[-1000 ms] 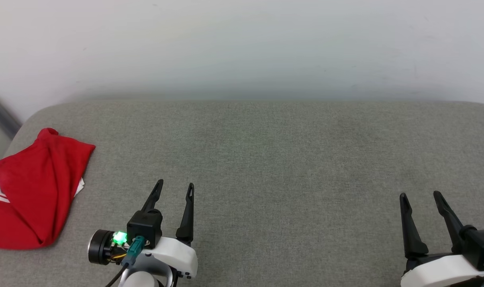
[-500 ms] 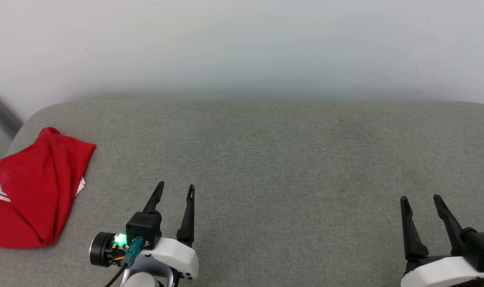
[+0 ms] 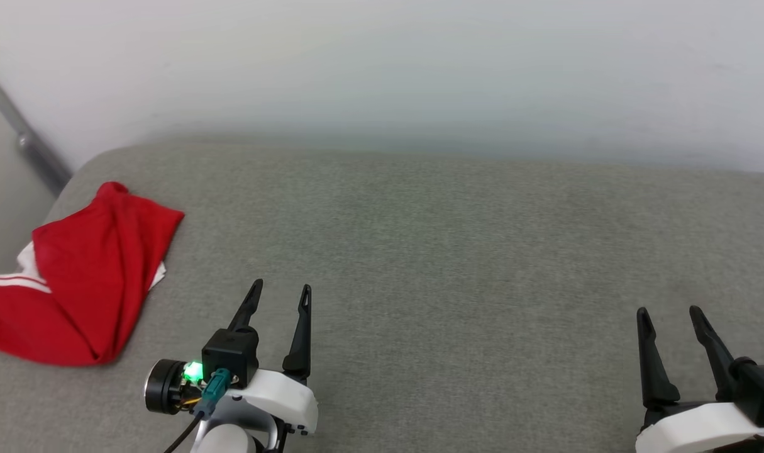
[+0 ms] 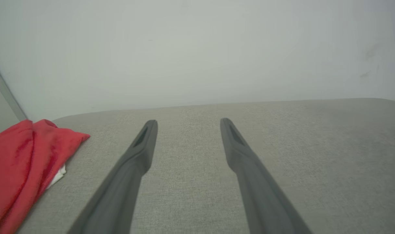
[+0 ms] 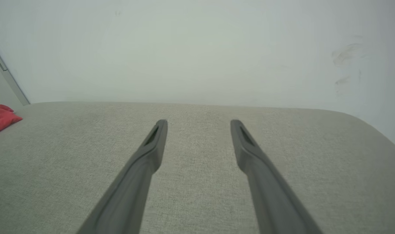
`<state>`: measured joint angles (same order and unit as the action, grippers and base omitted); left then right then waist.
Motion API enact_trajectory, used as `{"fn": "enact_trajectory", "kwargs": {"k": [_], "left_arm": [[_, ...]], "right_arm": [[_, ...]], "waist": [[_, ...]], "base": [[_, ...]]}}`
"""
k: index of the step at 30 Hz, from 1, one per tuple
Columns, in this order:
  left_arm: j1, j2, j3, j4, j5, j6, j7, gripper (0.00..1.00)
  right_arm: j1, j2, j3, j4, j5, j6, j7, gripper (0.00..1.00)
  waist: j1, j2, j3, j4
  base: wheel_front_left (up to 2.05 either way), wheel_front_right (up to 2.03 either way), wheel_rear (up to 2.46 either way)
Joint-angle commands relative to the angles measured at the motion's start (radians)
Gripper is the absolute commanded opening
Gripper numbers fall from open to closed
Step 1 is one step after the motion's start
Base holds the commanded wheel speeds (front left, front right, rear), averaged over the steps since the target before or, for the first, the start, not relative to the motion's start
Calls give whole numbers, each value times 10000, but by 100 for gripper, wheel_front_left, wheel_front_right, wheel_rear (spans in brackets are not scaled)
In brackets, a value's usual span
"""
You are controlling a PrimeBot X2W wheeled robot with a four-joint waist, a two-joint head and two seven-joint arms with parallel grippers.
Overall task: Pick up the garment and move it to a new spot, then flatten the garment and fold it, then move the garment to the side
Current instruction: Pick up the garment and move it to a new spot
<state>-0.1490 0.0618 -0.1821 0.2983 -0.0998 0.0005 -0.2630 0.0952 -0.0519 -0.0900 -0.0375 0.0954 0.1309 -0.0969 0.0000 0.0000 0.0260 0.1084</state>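
Observation:
The garment (image 3: 83, 277) lies bunched at the far left of the grey padded surface (image 3: 451, 251), red with a bit of white sleeve and striped trim showing. The left wrist view has the garment (image 4: 18, 169) at its left edge, and in the right wrist view the garment (image 5: 0, 118) is a small red patch far left. My left gripper (image 3: 280, 290) is open and empty, to the right of the garment and apart from it. My right gripper (image 3: 668, 312) is open and empty at the lower right. Left wrist view: left gripper (image 4: 188, 122). Right wrist view: right gripper (image 5: 199, 123).
A pale wall (image 3: 382, 69) rises behind the surface. A grey metal strip (image 3: 26, 141) runs down the wall at the far left corner. The surface's rounded right corner (image 5: 369, 126) falls away in the right wrist view.
The whole head view has shifted, so the camera turned left and the garment sits further right and higher in it. Both grippers stay open; nothing was touched.

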Motion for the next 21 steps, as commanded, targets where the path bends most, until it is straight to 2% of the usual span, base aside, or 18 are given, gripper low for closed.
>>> {"fn": "enact_trajectory", "kwargs": {"k": [1,21], "left_arm": [[-124,8,3,-46,1,11,-27,100],[-116,-81,113,-541,-408,189,-27,100]], "right_arm": [[-160,29,-32,-6,-98,-3,-41,100],[-707,20,293,-234,-604,-3,122,100]], "waist": [[0,0,64,295],[0,0,425,3402]], "base": [[0,0,0],[0,0,0]]}}
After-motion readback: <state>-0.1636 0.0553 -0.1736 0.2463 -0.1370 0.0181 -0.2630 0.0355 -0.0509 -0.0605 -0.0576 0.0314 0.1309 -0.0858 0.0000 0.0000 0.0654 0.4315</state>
